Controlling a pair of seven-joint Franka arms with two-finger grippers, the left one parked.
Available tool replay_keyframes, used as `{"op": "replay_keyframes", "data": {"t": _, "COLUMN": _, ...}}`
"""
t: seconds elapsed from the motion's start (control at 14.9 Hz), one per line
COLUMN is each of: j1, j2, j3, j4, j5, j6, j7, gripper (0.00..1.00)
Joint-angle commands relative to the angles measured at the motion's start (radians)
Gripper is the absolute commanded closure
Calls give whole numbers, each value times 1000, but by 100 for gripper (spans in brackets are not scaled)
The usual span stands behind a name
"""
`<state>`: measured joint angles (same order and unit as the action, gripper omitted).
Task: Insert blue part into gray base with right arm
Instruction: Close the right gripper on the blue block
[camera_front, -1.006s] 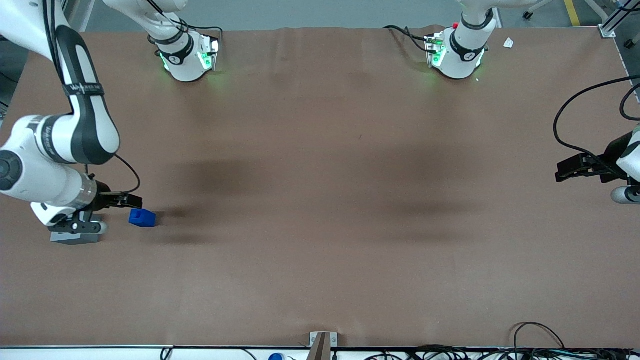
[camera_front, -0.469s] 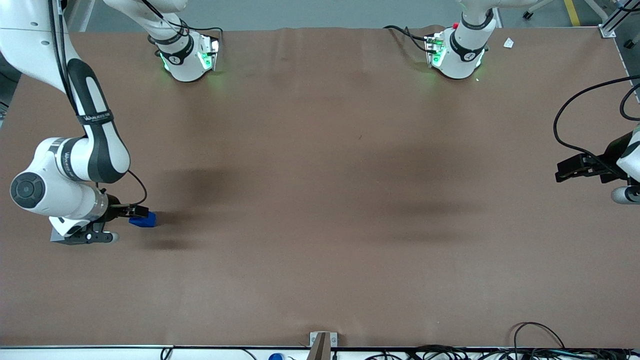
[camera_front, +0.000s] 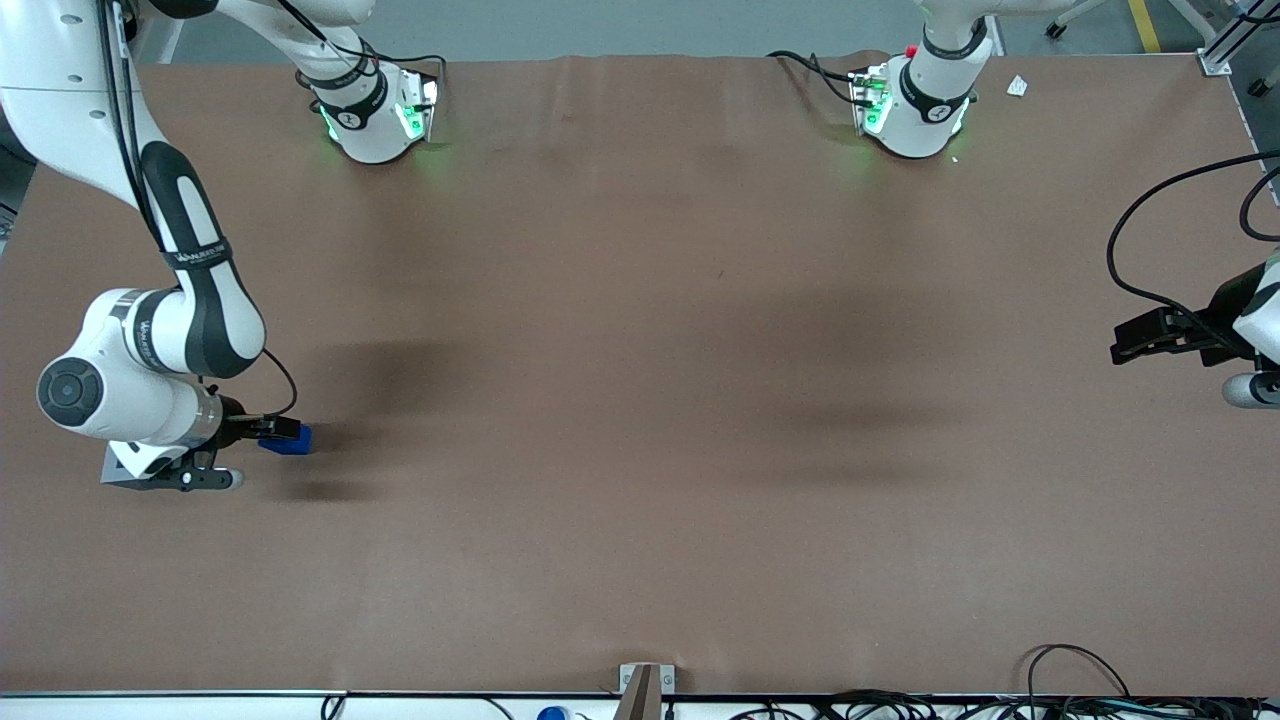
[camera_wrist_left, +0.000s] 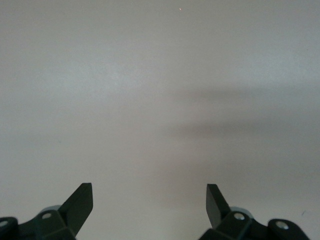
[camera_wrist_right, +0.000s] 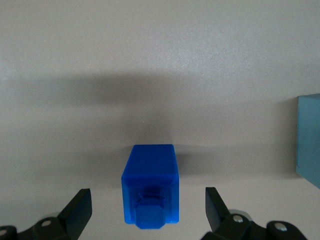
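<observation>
Gripper: black two-finger gripper (camera_front: 278, 430) at the working arm's end of the table, low over the blue part; in the right wrist view (camera_wrist_right: 148, 210) its fingers (camera_wrist_right: 79, 210) stand wide apart, one on each side of the block with clear gaps, gripping nothing.
Table: brown surface (camera_front: 640, 400), soft shadows across its middle.
Right arm: white with black bands (camera_front: 150, 330), bent down toward the table edge, its wrist above the gray base.
Gray base: light-gray box (camera_front: 118, 473), mostly hidden under the wrist in the front view; just beside the blue part, apart from it. In the right wrist view one pale edge of it shows (camera_wrist_right: 308, 135).
Blue part: bright-blue block (camera_front: 288, 441) on the table, partly covered by the gripper tip from the front. Wrist view shows it (camera_wrist_right: 150, 187) between the fingers, untouched, its notched face toward the camera.
</observation>
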<state>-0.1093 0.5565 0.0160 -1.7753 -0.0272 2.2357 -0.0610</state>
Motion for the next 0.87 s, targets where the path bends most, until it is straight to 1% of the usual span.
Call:
{"op": "replay_keyframes", "data": {"t": 0.0, "j1": -13, "j2": 14, "j3": 10, "j4": 7, "j5": -17, "j6": 10, "j7": -7, "gripper": 0}}
{"op": "replay_keyframes", "data": {"t": 0.2, "j1": -12, "j2": 23, "j3": 10, "j4": 4, "j5": -17, "j6": 22, "j7": -7, "gripper": 3}}
{"op": "replay_keyframes", "data": {"t": 0.4, "j1": -12, "j2": 23, "j3": 10, "j4": 2, "j5": -16, "j6": 28, "j7": -7, "gripper": 13}}
{"op": "replay_keyframes", "data": {"t": 0.47, "j1": -12, "j2": 25, "j3": 10, "j4": 2, "j5": -17, "j6": 28, "j7": -7, "gripper": 15}}
{"op": "replay_keyframes", "data": {"t": 0.6, "j1": -12, "j2": 23, "j3": 10, "j4": 2, "j5": -17, "j6": 27, "j7": -7, "gripper": 21}}
{"op": "replay_keyframes", "data": {"t": 0.8, "j1": -13, "j2": 23, "j3": 10, "j4": 2, "j5": -16, "j6": 24, "j7": -7, "gripper": 39}}
